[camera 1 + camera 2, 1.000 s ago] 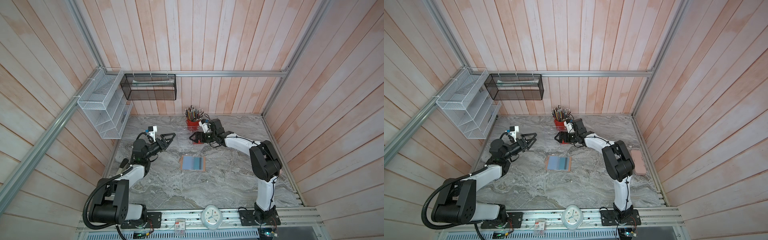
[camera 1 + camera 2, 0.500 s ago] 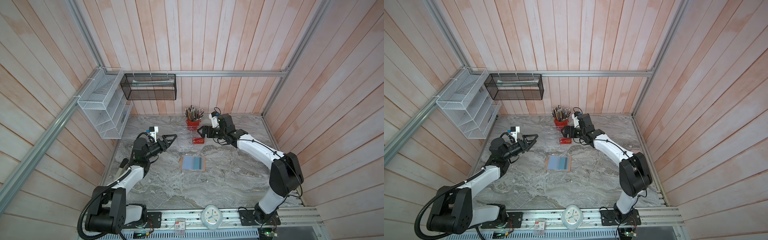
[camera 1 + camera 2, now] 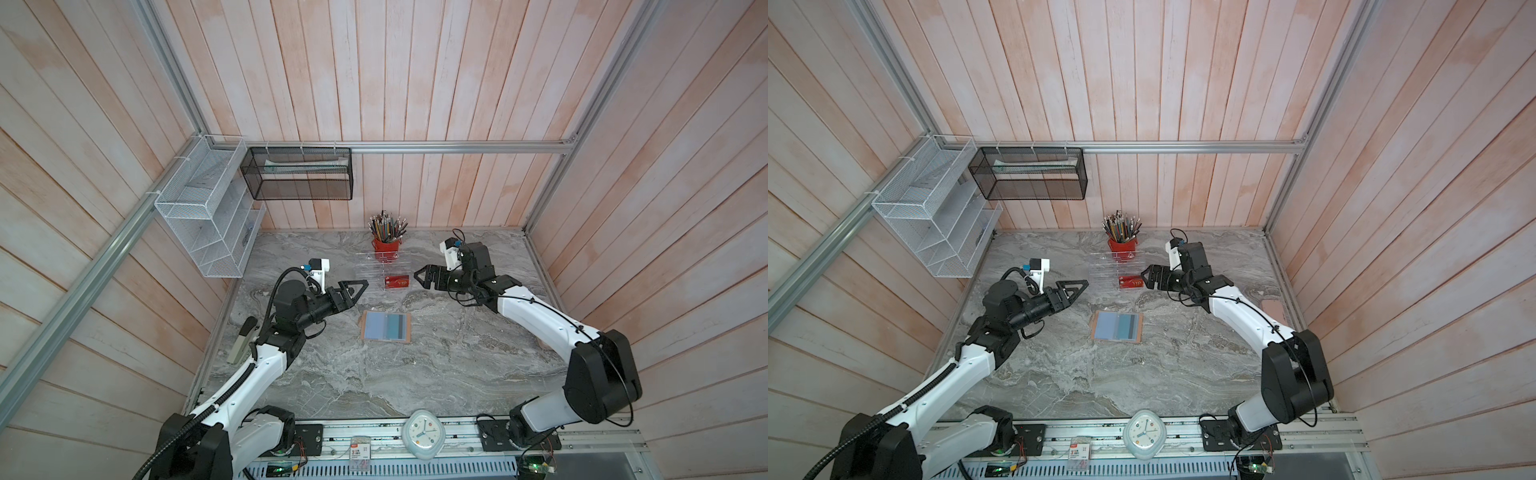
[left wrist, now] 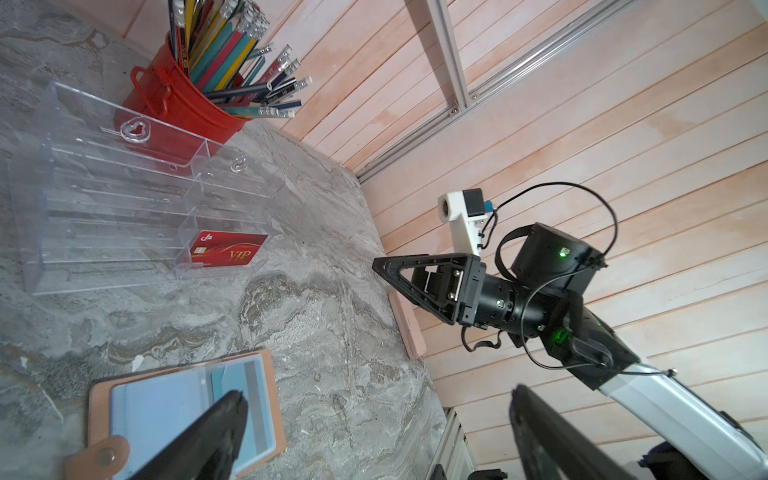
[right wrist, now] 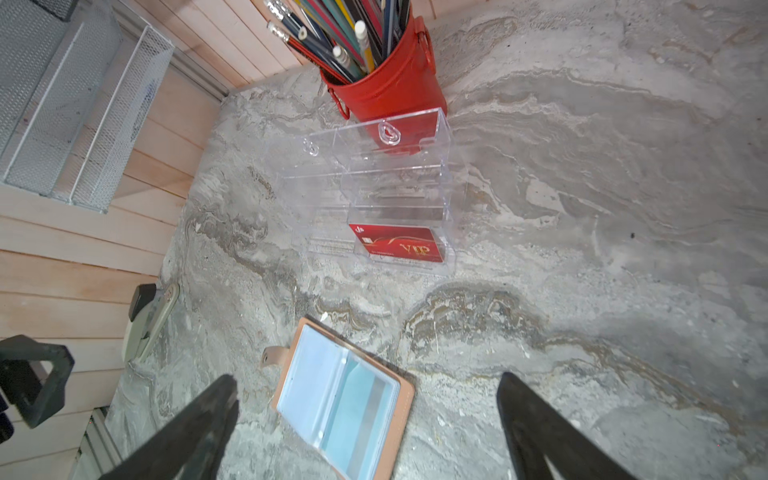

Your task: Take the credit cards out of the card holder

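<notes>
The left gripper (image 3: pixel 358 288) and right gripper (image 3: pixel 420 277) stood wide open, empty. The card holder (image 3: pixel 386 327) lay open between them, the red card (image 3: pixel 397 282) in the clear rack (image 3: pixel 373 270).

Right gripper (image 5: pixel 365 379) spread wide, empty; between its fingertips, opened card holder (image 5: pixel 307 374) with teal card (image 5: pixel 353 399) sleeved; farther ahead, red VIP card (image 5: pixel 399 245) in clear rack (image 5: pixel 374 166).
</notes>
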Motion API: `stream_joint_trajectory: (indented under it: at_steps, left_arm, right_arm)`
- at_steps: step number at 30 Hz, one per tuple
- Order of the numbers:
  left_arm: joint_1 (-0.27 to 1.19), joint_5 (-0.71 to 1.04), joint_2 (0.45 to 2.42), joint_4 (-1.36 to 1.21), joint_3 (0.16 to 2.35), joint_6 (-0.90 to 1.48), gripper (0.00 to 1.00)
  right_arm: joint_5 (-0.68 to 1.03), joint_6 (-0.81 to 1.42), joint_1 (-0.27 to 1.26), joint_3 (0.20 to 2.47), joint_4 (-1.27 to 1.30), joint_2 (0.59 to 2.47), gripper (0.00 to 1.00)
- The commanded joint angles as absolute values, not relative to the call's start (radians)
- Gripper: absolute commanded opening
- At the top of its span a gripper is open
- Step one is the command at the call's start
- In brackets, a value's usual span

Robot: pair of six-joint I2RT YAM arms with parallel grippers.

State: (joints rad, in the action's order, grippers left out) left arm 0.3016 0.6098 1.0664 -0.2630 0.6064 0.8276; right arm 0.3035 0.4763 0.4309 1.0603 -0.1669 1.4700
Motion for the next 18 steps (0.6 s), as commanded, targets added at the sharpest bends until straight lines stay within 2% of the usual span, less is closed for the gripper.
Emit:
stream_joint_trajectory:
  at_steps: [1, 5, 14, 18]
  left_arm:
    - [0.345, 0.517, 1.028, -0.124, 0.608, 0.758, 1.0]
    - [0.393, 0.456, 1.006, -0.055, 0.594, 0.741, 1.0]
    - [0.486, 0.425, 1.181, 0.009, 0.629, 0.76, 1.0]
    - [0.492, 0.45, 1.269, -0.041, 0.65, 0.837, 1.0]
  right_arm:
    - [0.313, 0.519, 0.406, 0.989, -0.173, 1.398, 0.98]
    - [0.54, 0.611, 0.314, 0.847, -0.053, 1.334, 0.98]
    - [0.533, 0.563, 0.416, 0.794, -0.061, 1.332, 0.98]
    - [0.551, 0.634, 0.505, 0.73, 0.053, 1.355, 0.98]
